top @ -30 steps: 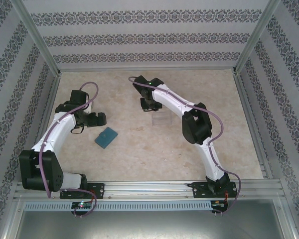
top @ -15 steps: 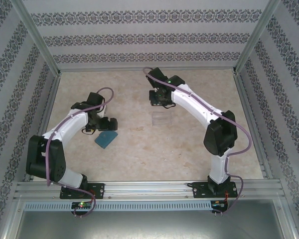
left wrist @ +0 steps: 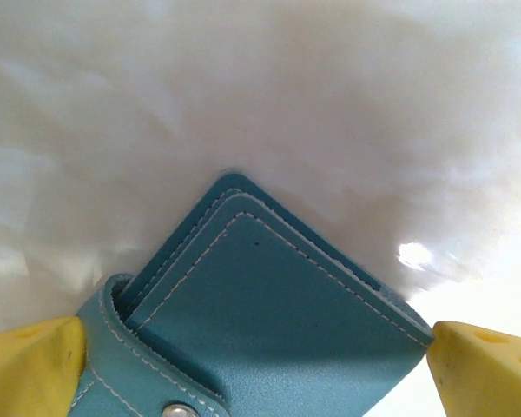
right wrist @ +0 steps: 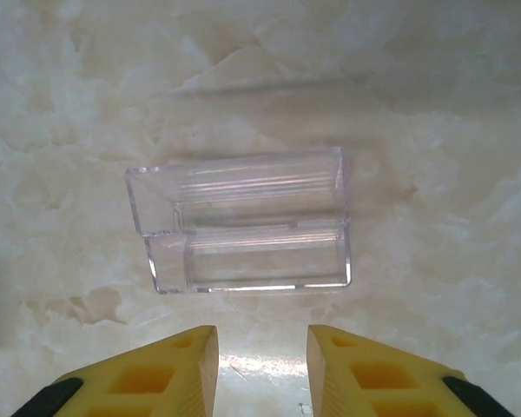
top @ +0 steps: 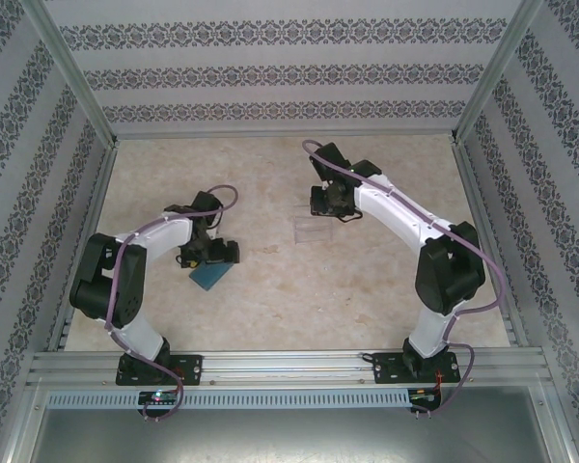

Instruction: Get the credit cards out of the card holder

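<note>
From the top view, nearest the bases, the table (top: 270, 313) lies bare and marbled. Further out on the left half lies the holder (top: 209, 277), flat and folded shut, turned so one corner points toward 1 o'clock. The left gripper (top: 210, 260) hangs over its far edge, at 12 o'clock from it.

In the left wrist view the holder (left wrist: 269, 339) lies corner-on, its tip at 12 o'clock, white stitching along the edges. A strap wraps its 7 o'clock side, with a metal snap (left wrist: 175, 410) on it. The left gripper (left wrist: 256, 373) has its jaws spread wide, one yellow fingertip (left wrist: 30, 365) at 9 o'clock against the strap and the other at 3 o'clock by the holder's corner. Whether they press on it I cannot tell.

Further out, at 2 o'clock from the holder and well apart from it, sits a clear tray (top: 314, 231). The right gripper (top: 328, 206) hovers just beyond it, at 1 o'clock.

In the right wrist view the tray (right wrist: 243, 221) lies at 12 o'clock from the right gripper (right wrist: 260, 365), divided into two long compartments. The jaws stand a little apart, with table between them.
</note>
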Controlling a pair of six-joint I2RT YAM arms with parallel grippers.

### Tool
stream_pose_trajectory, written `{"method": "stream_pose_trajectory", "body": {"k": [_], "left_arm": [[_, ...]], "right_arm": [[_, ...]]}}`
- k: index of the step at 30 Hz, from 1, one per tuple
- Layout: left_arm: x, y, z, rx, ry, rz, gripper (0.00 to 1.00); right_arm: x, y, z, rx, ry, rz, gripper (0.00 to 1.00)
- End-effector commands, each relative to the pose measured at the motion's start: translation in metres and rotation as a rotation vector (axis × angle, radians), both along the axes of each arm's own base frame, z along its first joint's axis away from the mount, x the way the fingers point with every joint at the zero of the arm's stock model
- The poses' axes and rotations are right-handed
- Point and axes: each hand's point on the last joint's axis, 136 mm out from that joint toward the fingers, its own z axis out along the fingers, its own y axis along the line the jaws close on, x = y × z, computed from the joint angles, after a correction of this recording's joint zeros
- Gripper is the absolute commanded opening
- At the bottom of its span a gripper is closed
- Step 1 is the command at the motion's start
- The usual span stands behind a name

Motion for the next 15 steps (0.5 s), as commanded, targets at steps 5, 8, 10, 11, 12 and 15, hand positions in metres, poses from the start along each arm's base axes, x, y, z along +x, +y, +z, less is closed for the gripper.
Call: {"method": "stream_pose_trajectory", "body": {"k": [5,8,10,11,12,15], "left_arm": [[-0.043,-0.049,0.003,-0.095,0.081,-0.006,1.00],[-0.049,-0.053,0.012,-0.084,0.066,-0.013,1.00],[-0.051,-0.050,0.018,-0.067,0.057,-0.015,1.00],[-0.054,-0.049,0.020,-0.062,0.057,-0.015,1.00],[-0.056,-0.049,0.020,-0.063,0.061,-0.016,1.00],[-0.065,-0.055,0.021,-0.099,0.085,-0.026,1.00]], "right_arm": [[-0.006,0.001,0.002,0.034,-0.003,0.016,0.37],[-0.009,0.000,0.003,0.036,-0.004,0.018,0.40],[-0.012,-0.002,0.003,0.036,-0.006,0.019,0.40],[-0.013,-0.003,0.003,0.036,-0.009,0.017,0.40],[-0.015,-0.004,0.003,0.039,-0.008,0.016,0.41],[-0.019,-0.005,0.001,0.040,-0.003,0.015,0.41]]}}
